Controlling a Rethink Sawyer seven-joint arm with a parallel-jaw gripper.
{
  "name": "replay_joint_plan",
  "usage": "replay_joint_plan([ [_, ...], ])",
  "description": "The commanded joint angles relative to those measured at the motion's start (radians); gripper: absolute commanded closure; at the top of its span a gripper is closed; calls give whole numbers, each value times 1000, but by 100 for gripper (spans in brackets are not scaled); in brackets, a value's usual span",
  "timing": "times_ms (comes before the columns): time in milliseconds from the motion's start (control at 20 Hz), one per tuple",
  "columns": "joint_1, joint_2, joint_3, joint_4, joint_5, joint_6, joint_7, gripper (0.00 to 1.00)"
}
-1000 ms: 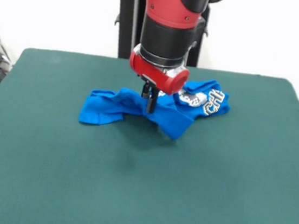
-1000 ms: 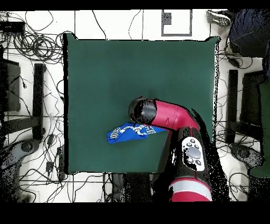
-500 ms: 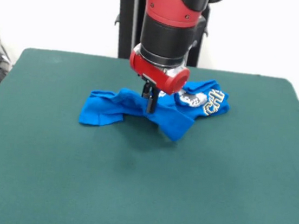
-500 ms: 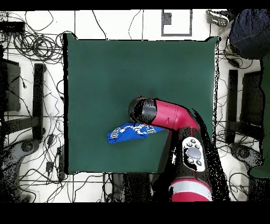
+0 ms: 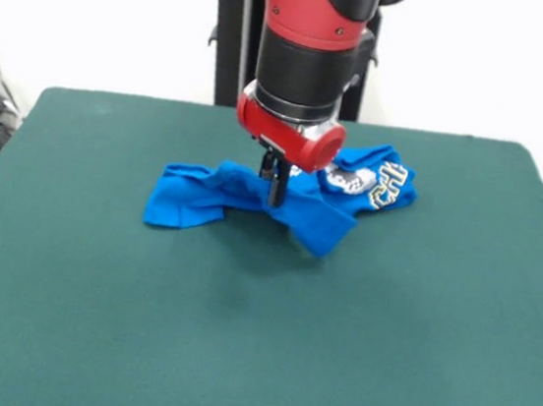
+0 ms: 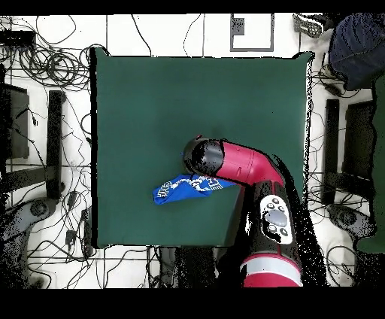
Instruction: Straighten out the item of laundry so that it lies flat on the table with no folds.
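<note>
Crumpled T-shirt on table, pinched between closed fingers.

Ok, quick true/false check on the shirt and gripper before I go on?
1. The shirt lies flat with no folds. False: it is bunched and creased.
2. The gripper is down at the shirt's middle. True.
3. The printed part shows at the shirt's right end in the front view. True.
4. The shirt hangs over the table edge. False: it is wholly on the top.
5. The arm is drawn back out of view. False: it reaches over the shirt.
</note>
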Motion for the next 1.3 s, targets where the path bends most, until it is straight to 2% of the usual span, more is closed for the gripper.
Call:
replay_joint_plan([
  [50, 53, 12, 43, -12, 61, 72, 170, 100],
  [700, 91, 4, 8, -105, 87, 216, 197, 100],
  [1300, 111, -1, 0, -135, 113, 268, 205, 100],
])
